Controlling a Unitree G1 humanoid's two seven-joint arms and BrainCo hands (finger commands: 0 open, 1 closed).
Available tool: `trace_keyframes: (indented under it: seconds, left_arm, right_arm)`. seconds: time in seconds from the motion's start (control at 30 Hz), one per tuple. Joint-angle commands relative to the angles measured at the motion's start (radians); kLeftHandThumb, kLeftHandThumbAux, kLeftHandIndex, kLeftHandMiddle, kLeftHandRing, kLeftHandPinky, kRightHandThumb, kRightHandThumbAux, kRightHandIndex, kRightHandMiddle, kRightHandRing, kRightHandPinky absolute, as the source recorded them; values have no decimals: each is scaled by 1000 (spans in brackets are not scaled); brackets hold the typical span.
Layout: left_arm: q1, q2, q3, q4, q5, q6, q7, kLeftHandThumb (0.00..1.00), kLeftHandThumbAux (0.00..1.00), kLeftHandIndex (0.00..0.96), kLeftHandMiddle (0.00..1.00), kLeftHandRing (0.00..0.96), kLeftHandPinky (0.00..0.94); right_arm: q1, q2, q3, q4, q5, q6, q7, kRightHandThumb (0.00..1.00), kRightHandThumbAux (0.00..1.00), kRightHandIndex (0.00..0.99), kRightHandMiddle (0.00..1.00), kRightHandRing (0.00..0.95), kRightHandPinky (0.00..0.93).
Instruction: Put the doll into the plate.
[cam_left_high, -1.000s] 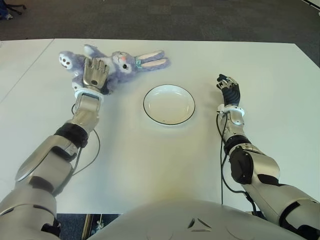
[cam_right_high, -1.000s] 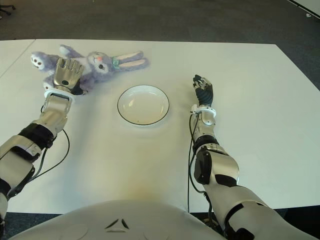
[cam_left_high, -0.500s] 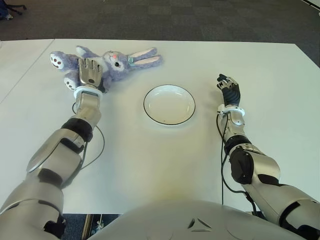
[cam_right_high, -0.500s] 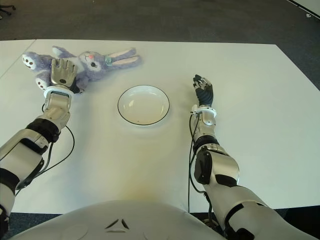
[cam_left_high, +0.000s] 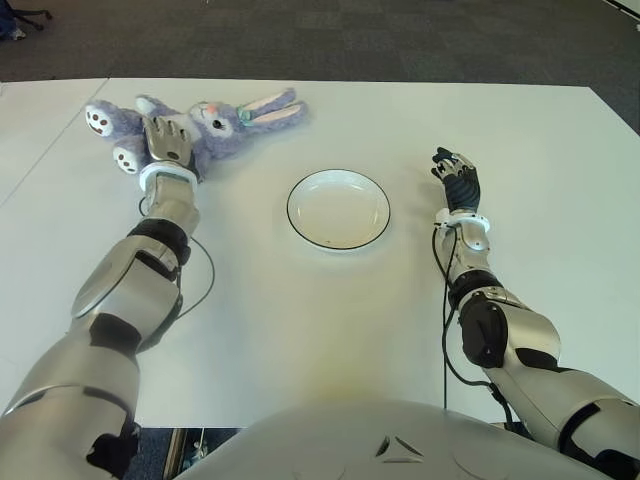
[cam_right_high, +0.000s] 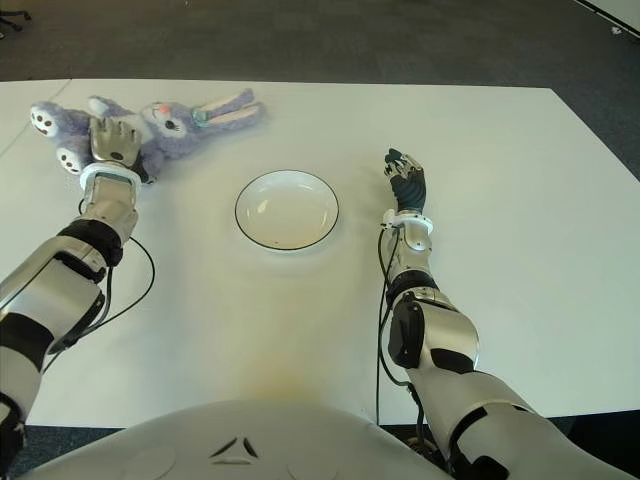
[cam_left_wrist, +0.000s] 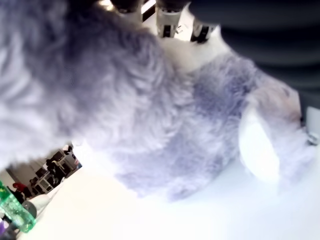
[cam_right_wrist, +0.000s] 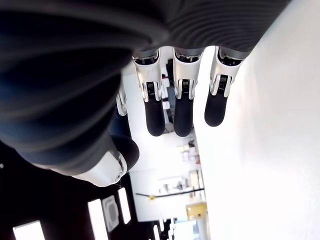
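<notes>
- Purple plush, the doll (cam_left_high: 205, 125) is a bunny lying on its side at the table's (cam_left_high: 300, 320) far left corner, ears pointing toward the middle, white-soled feet toward the left edge.
- Left hand (cam_left_high: 168, 142) lies palm-down over the doll's body, between its head and feet; its wrist view is filled with fur pressed up close, and the fingers (cam_left_wrist: 169, 20) reach over the plush. Whether they are truly closed around it cannot be told; the doll sits on the table, not lifted.
- White plate (cam_left_high: 338, 209) with a dark rim stands near the table's middle, well apart from the doll and to its right, with nothing in it.
- Right hand (cam_left_high: 458, 180) shows to the right of the plate, apart from it, palm turned inward; its wrist view shows the fingers (cam_right_wrist: 183, 107) partly curled, holding nothing.
- Dark carpet (cam_left_high: 350, 40) lies beyond the far edge of the table.
</notes>
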Motion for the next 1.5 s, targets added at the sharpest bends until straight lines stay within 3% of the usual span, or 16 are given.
trace_keyframes:
  seconds: [0.03,0.5,0.77,0.9,0.97,1.0,1.1,1.13,1.17,1.2,1.23,1.27,1.33,1.5]
  left_arm:
    - [54,-31,-15,113,-48,-39,-43,86,389,0,0,0,0]
    - [61,-42,-13,139,-55,-21,-22,110,374,0,0,0,0]
    - [57,-43,-8,145,-61,-18,-14,97,392,0,0,0,0]
    - [61,-30,4,157,-74,-44,15,107,412,0,0,0,0]
    - [69,-21,12,166,-84,-63,47,160,457,0,0,0,39]
    - [70,-19,13,168,-87,-66,58,229,484,0,45,71,151]
    - [73,-19,18,168,-100,-63,105,253,492,0,60,94,188]
    - [77,-19,23,168,-107,-61,135,526,534,92,174,269,359]
    - [80,-19,32,166,-117,-60,166,575,541,107,194,299,388]
    - [82,-20,37,166,-124,-59,185,732,550,153,231,355,440]
    - [95,-14,47,170,-137,-73,206,759,551,160,237,365,449]
    - [104,-10,53,174,-147,-84,222,940,661,193,249,362,469]
    - [122,-5,72,180,-173,-112,256,996,683,267,315,411,511]
    - [118,-3,114,187,-227,-149,236,1000,673,349,383,419,515]
  right_arm:
    - [207,48,-23,132,22,124,3,694,735,405,210,191,199]
    - [206,43,-35,133,36,132,25,695,735,404,211,181,174]
    - [206,41,-37,133,26,132,19,694,735,403,217,192,206]
    - [203,41,-39,133,27,133,19,695,735,403,217,196,204]
    - [202,42,-41,133,29,134,19,696,735,404,221,200,214]
    - [202,42,-42,133,29,134,19,696,735,404,222,202,215]
    - [201,42,-43,133,30,135,19,697,735,404,222,203,215]
    - [201,42,-44,133,30,135,20,697,735,404,225,207,221]
    - [200,42,-45,133,30,135,20,697,735,404,226,208,222]
    - [200,42,-45,133,30,135,20,697,735,404,227,210,225]
    - [200,41,-44,133,30,136,19,697,735,404,227,211,226]
    - [200,41,-44,133,29,136,19,697,735,404,228,212,229]
    - [200,41,-43,133,27,136,16,696,735,404,228,213,224]
    - [202,41,-39,134,23,136,12,695,735,404,218,200,199]
